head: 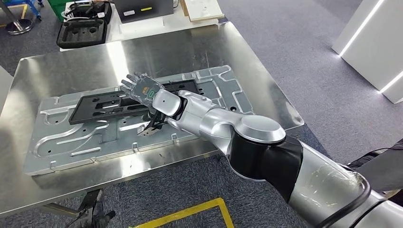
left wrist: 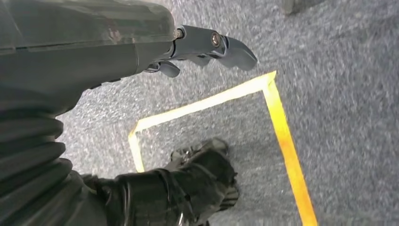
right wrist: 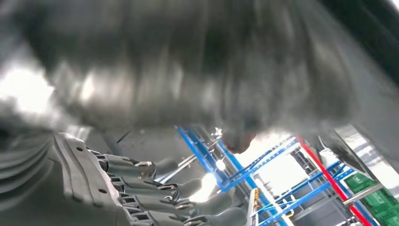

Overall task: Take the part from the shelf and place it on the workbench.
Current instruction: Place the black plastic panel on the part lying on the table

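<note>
A long flat black part (head: 102,107) lies on a stamped silver panel (head: 62,142) that covers much of the steel workbench (head: 66,64). My right hand (head: 142,90) reaches in from the right and is stretched out palm down over the black part's right half, with the fingers (right wrist: 188,188) straight and apart. I cannot tell whether the palm touches the part. The right wrist view is blurred, with a dark surface close to the palm. My left hand (left wrist: 207,44) hangs above the carpet with nothing in it, fingers loosely extended.
Black foam-lined cases (head: 83,26) and a pale board (head: 202,9) sit on a table behind the workbench. Yellow floor tape (head: 190,211) marks the grey carpet at the bench's near edge. White lit panels (head: 375,42) stand at the right. Blue shelving (right wrist: 244,165) appears past the right hand.
</note>
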{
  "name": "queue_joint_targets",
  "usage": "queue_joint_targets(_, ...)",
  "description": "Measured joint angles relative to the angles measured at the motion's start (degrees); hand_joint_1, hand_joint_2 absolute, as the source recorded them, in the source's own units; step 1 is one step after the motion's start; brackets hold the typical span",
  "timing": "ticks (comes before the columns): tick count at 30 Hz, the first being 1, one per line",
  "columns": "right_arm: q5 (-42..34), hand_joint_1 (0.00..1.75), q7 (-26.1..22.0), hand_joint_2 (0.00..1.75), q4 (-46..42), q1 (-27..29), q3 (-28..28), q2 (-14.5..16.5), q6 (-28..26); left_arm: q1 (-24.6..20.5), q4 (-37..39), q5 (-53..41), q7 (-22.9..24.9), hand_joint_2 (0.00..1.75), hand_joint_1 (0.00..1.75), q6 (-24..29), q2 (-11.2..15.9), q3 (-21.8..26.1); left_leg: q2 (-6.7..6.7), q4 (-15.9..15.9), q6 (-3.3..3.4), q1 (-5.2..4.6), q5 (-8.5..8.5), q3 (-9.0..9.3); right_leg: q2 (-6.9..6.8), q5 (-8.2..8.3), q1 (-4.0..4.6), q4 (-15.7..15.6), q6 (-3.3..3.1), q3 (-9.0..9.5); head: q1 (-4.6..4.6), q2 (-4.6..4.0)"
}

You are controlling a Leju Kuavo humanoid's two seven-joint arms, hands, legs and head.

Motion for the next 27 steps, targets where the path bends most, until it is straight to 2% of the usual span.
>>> queue_joint_targets(1,0.54,0.0,-0.06,0.0,0.08,-0.07,0.12,0.15,0.3,0.04,0.0,0.25,0.2,0.0,0.0,-0.4,0.01,0.0,0.02,1.79,-0.33,0.12,-1.19,-0.8,-0.01,0.15,-0.16,-0.19,-0.25,0.08,-0.01,0.0)
queue_joint_targets(4,1.83,0.0,-0.41,0.0,0.38,-0.06,0.64,0.53,1.74,0.1,0.0,0.62,0.74,0.0,0.0,-1.11,0.01,0.0,0.07,12.0,-1.27,0.58,-5.94,-5.35,-0.09,0.23,-0.18,-0.24,-0.5,0.12,-0.03,0.0)
queue_joint_targets(5,2.02,0.0,-0.55,0.0,0.5,0.05,0.77,0.58,2.31,0.1,0.0,0.6,0.89,0.0,0.0,-1.11,0.01,0.0,0.07,14.12,-1.42,0.69,-6.41,-6.33,-0.13,0.23,-0.18,-0.24,-0.5,0.12,-0.04,0.0)
queue_joint_targets(6,2.15,0.0,-0.69,0.0,0.63,0.14,0.88,0.59,2.87,0.09,0.0,0.57,1.07,0.0,0.0,-0.99,0.01,0.0,0.07,14.02,-1.47,0.75,-5.79,-6.25,-0.15,0.22,-0.19,-0.22,-0.49,0.12,-0.04,0.0)
queue_joint_targets(7,2.33,0.0,-0.83,0.0,0.76,0.2,0.94,0.59,3.36,0.06,0.0,0.58,1.25,0.0,0.0,-0.8,0.01,0.0,0.08,11.71,-1.44,0.82,-4.29,-5.06,-0.14,0.21,-0.22,-0.21,-0.47,0.14,-0.04,0.0)
queue_joint_targets(8,2.49,0.0,-0.95,0.0,0.88,0.21,0.97,0.59,3.77,0.0,0.0,0.61,1.44,0.0,0.0,-0.55,0.01,0.0,0.08,7.82,-1.34,0.88,-2.42,-3.07,-0.1,0.17,-0.26,-0.2,-0.41,0.17,-0.03,0.0)
queue_joint_targets(10,2.7,0.0,-1.12,0.0,1.12,0.2,1.0,0.58,4.25,-0.17,0.0,0.78,1.78,0.0,0.0,-0.02,0.01,0.0,0.02,0.94,-0.99,0.72,-0.27,0.69,0.04,0.2,-0.19,-0.2,-0.07,0.1,-0.01,0.0)
queue_joint_targets(11,2.7,0.0,-1.14,0.0,1.22,0.28,1.0,0.55,4.36,-0.22,0.0,0.87,1.89,0.0,0.0,0.17,0.01,0.0,-0.03,-0.67,-0.76,0.57,0.01,1.56,0.1,0.32,-0.18,-0.24,0.21,0.03,0.0,0.0)
queue_joint_targets(14,2.59,0.0,-1.15,0.0,1.55,0.78,1.0,0.4,4.35,-0.2,0.0,1.1,2.17,0.0,0.0,0.45,0.01,0.0,0.02,-1.32,0.11,0.37,0.38,1.64,0.18,0.52,-0.24,-0.38,1.06,-0.14,0.02,0.0)
queue_joint_targets(15,2.5,0.0,-1.12,0.0,1.65,0.89,1.0,0.3,4.31,-0.21,0.01,1.16,2.28,0.0,0.0,0.48,0.02,0.0,0.1,-1.7,0.47,0.44,0.67,1.68,0.13,-0.13,-0.22,0.03,1.26,-0.39,0.03,0.0)
queue_joint_targets(16,2.34,0.0,-1.08,0.0,1.73,0.93,1.0,0.17,4.23,-0.24,0.01,1.2,2.4,0.0,0.0,0.46,0.05,0.0,0.2,-2.08,0.95,0.54,1.01,1.7,0.07,-1.51,-0.19,1.44,1.43,-0.93,0.06,0.0)
queue_joint_targets(17,2.12,0.0,-1.03,0.0,1.78,0.95,1.0,-0.01,4.07,-0.28,0.02,1.23,2.5,0.0,0.0,0.39,0.09,0.0,0.28,-2.34,1.33,0.59,1.28,1.67,-0.01,-3.56,-0.16,4.06,1.51,-1.87,0.09,0.0)
queue_joint_targets(19,1.42,0.0,-0.84,0.0,1.85,1.1,1.0,-0.35,3.17,-0.27,0.02,1.31,2.69,0.0,0.0,0.12,0.14,0.0,0.3,-2.36,1.86,0.38,1.66,1.27,-0.05,-7.67,-0.13,11.34,1.61,-4.31,0.14,0.0)
queue_joint_targets(20,0.91,0.0,-0.73,0.0,1.86,1.21,1.0,-0.52,2.3,-0.22,0.02,1.36,2.76,0.0,0.0,-0.07,0.13,0.0,0.29,-2.28,1.96,0.31,1.85,0.96,-0.05,-8.65,-0.13,14.0,1.66,-5.04,0.14,0.0)
queue_joint_targets(21,0.25,0.0,-0.59,0.0,1.87,1.3,0.98,-0.64,1.16,-0.16,0.02,1.43,2.82,0.0,0.0,-0.2,0.13,0.0,0.28,-2.15,2.01,0.28,2.05,0.61,-0.06,-8.62,-0.15,14.81,1.7,-4.93,0.14,0.0)
queue_joint_targets(22,-0.56,0.0,-0.44,0.0,1.85,1.33,0.9,-0.76,-0.27,-0.11,0.02,1.5,2.85,0.0,0.0,-0.31,0.12,0.0,0.28,-1.95,1.97,0.3,2.24,0.23,-0.08,-7.66,-0.17,13.39,1.71,-3.73,0.14,0.0)
queue_joint_targets(23,-1.5,0.0,-0.28,0.0,1.76,1.3,0.71,-0.85,-1.91,-0.08,0.02,1.57,2.87,0.0,0.0,-0.36,0.12,0.0,0.28,-1.67,1.89,0.32,2.4,-0.18,-0.11,-6.21,-0.2,10.12,1.69,-1.55,0.14,0.0)
queue_joint_targets(25,-3.46,0.0,0.05,0.0,1.28,1.12,-0.11,-1.02,-5.31,-0.08,0.02,1.67,2.84,0.0,0.0,-0.26,0.12,0.0,0.29,-1.06,1.52,0.26,2.71,-0.99,-0.13,-4.37,-0.08,3.33,1.58,2.56,0.12,0.0)
queue_joint_targets(26,-4.41,0.0,0.16,0.0,0.93,1.01,-0.7,-1.12,-6.8,-0.08,0.02,1.69,2.8,0.0,0.0,-0.18,0.12,0.0,0.28,-0.83,1.23,0.2,2.93,-1.27,-0.09,-3.98,0.02,1.45,1.48,3.6,0.14,-0.01)
queue_joint_targets(27,-5.4,0.0,0.2,0.0,0.54,0.93,-1.42,-1.24,-8.11,-0.07,0.02,1.71,2.76,0.0,0.0,-0.09,0.1,0.0,0.26,-0.78,0.9,0.13,3.25,-1.48,-0.04,-3.93,0.15,0.92,1.35,3.75,0.13,-0.01)
